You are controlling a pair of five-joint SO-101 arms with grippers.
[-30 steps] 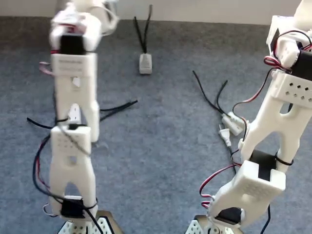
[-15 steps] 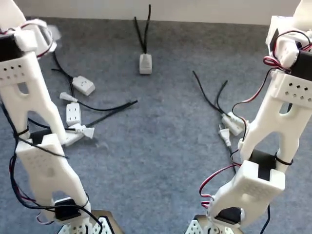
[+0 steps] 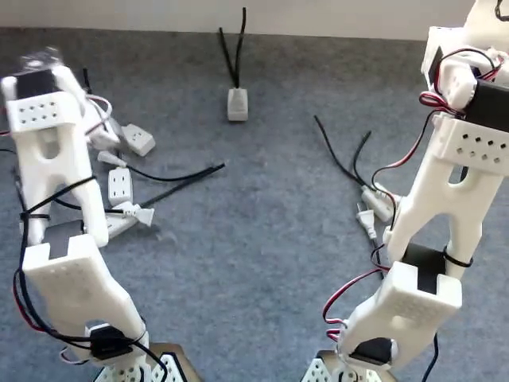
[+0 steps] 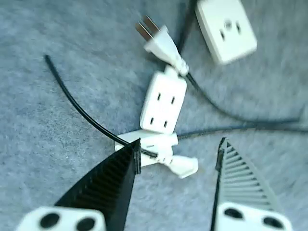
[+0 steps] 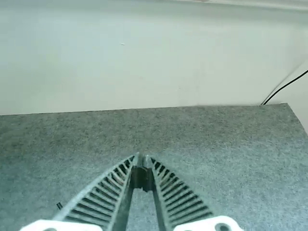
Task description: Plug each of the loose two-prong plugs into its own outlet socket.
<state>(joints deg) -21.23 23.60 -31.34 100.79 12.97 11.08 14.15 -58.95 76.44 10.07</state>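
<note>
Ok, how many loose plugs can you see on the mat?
3: two at left, the upper left plug and the lower left plug; one at right, the right plug. More may be hidden.

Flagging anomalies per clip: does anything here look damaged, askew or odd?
Nothing looks damaged. The plugs simply lie loose: one plug beside a double socket, cords crossing below the open left gripper.

The left arm [image 3: 60, 183] rises from its base and bends forward with its wrist aimed downward, and the left gripper [image 4: 179, 144] has its jaws spread wide. The right arm [image 3: 445, 199] stands tall and folded. The right gripper [image 5: 141, 161] points out level, jaws pressed together.
</note>
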